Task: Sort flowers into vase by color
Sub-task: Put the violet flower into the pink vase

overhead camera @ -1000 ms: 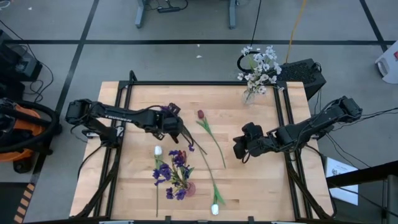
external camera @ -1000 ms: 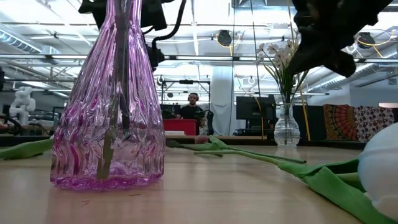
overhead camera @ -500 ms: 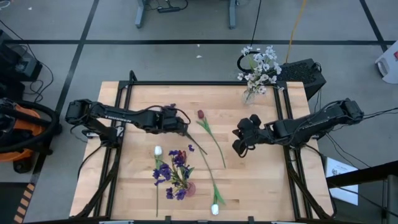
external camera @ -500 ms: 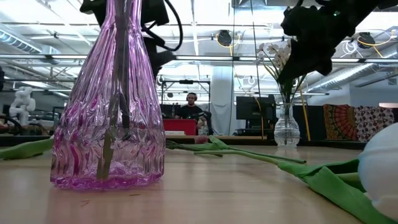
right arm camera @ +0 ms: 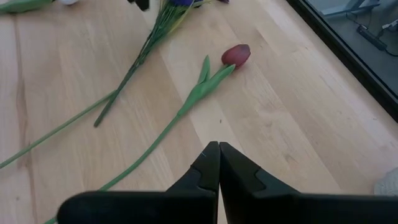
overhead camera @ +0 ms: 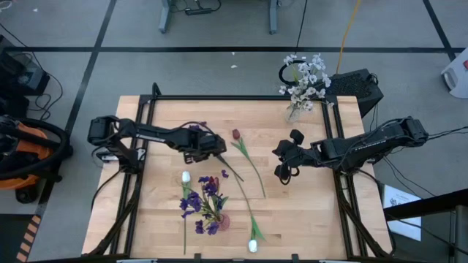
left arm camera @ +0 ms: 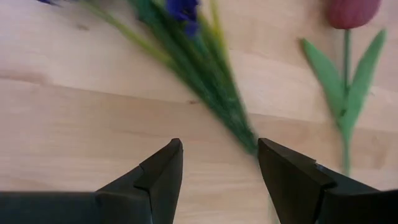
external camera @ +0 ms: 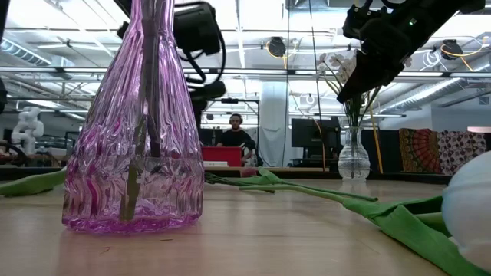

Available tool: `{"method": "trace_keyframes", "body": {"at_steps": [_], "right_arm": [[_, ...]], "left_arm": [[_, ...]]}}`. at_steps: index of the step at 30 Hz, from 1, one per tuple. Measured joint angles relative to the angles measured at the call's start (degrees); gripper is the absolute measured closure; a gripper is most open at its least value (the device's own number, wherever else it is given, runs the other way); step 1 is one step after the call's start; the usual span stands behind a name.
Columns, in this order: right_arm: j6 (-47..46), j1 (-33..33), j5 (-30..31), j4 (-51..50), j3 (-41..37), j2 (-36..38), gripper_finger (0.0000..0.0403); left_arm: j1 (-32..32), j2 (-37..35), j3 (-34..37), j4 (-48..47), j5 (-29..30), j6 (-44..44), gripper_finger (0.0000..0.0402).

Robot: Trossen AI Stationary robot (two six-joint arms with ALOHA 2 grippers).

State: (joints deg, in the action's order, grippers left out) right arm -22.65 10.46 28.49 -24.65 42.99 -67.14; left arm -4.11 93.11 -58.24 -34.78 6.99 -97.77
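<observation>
My left gripper (overhead camera: 220, 148) (left arm camera: 217, 163) is open, low over the table just left of the dark red tulip (overhead camera: 236, 135) (left arm camera: 351, 11). Its fingers stand either side of the stem end of a loose purple flower (left arm camera: 211, 74) that lies flat on the wood, and they touch nothing. My right gripper (overhead camera: 281, 172) (right arm camera: 219, 155) is shut and empty, held above the table to the right of the red tulip (right arm camera: 236, 55). The pink vase (overhead camera: 221, 221) (external camera: 138, 130) holds purple flowers (overhead camera: 203, 203). The clear vase (overhead camera: 294, 111) (external camera: 353, 157) holds white blossom sprays (overhead camera: 304, 79).
Two white tulips lie flat, one (overhead camera: 186, 177) left of the pink vase's bouquet and one (overhead camera: 253, 246) (external camera: 469, 208) at the near edge. The red tulip's stem (overhead camera: 254, 174) runs slanting toward the near right. A black frame (overhead camera: 241, 98) rims the table.
My left gripper has moved toward the table's right and a little toward the near edge, closer to the red tulip. My right gripper has swung toward the far edge and turned.
</observation>
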Motion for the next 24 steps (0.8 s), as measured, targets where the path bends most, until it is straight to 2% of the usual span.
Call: {"method": "trace_keyframes", "body": {"at_steps": [6,19,22,24], "right_arm": [[0.02,0.02,-0.04,-0.13,0.02,0.00,0.0403],[0.00,0.02,-0.08,-1.29,0.02,0.00,0.0403],[-0.12,0.02,-0.07,-1.29,0.02,0.00,0.0403],[-0.55,0.02,-0.09,-1.31,0.02,-0.01,0.0403]], "left_arm": [[-2.22,4.28,0.00,4.75,-3.57,-1.53,0.0190],[-6.33,11.10,-0.34,4.79,-6.97,-2.21,0.0190],[-6.73,11.73,-0.35,4.51,-7.25,-0.67,0.0203],[-7.12,11.84,-0.33,4.12,-7.84,0.57,0.0226]]}}
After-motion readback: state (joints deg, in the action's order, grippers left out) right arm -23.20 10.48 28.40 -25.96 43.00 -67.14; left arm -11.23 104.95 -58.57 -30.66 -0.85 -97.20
